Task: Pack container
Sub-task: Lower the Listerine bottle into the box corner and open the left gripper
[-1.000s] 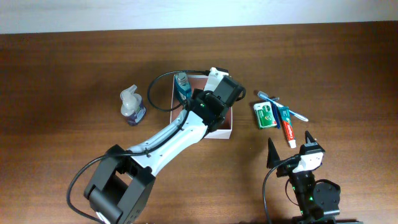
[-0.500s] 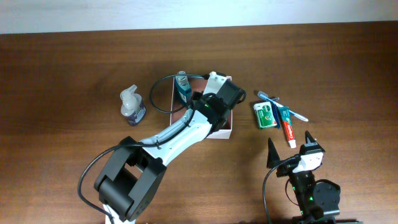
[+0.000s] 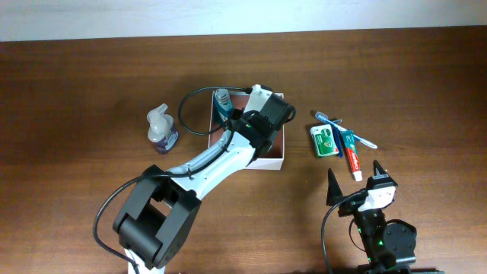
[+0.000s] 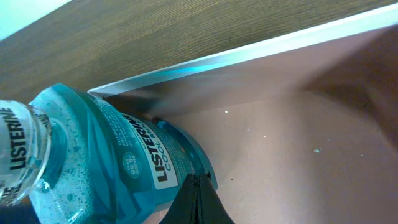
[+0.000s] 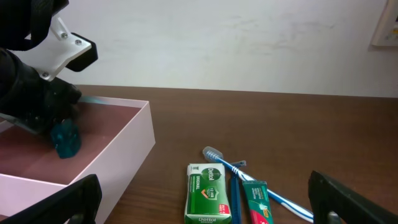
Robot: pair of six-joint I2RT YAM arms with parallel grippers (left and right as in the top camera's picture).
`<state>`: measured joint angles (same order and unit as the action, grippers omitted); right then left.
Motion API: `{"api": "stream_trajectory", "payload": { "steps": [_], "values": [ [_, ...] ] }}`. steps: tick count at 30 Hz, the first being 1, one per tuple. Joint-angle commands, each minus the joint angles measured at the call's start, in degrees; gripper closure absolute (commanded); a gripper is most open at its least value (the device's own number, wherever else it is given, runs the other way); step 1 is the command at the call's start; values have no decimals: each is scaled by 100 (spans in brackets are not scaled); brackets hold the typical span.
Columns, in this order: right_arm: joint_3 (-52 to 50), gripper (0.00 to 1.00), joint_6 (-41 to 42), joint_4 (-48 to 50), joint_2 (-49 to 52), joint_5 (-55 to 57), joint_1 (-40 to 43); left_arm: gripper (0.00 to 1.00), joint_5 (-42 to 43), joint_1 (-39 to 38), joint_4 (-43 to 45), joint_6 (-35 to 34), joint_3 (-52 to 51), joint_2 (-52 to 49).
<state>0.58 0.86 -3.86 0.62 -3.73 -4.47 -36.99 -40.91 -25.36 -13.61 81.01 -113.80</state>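
The left gripper (image 4: 198, 190), jaws pinched together on nothing, has its tip at a translucent teal Listerine bottle (image 4: 118, 155) in the container (image 3: 271, 161), a thin white-walled box with a matte pinkish floor, mid-table. Overhead, the arm hides the bottle's label. The right gripper (image 3: 354, 171) stands wide near a green Dettol packet (image 5: 206, 193).

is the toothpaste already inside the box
No, the toothpaste lies outside the box, to its right beside the green packet.
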Motion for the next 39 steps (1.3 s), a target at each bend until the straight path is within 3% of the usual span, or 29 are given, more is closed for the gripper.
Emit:
{"api": "stream_trajectory", "payload": {
  "steps": [1,15,39],
  "values": [
    [-26,1,0,-26,-42,-13,46,99,-214,22,-52,175,79,-63],
    [-26,1,0,-26,-42,-13,46,99,-791,37,-308,175,79,-63],
    [-26,1,0,-26,-42,-13,46,99,-730,186,-529,173,79,-63]
  ]
}}
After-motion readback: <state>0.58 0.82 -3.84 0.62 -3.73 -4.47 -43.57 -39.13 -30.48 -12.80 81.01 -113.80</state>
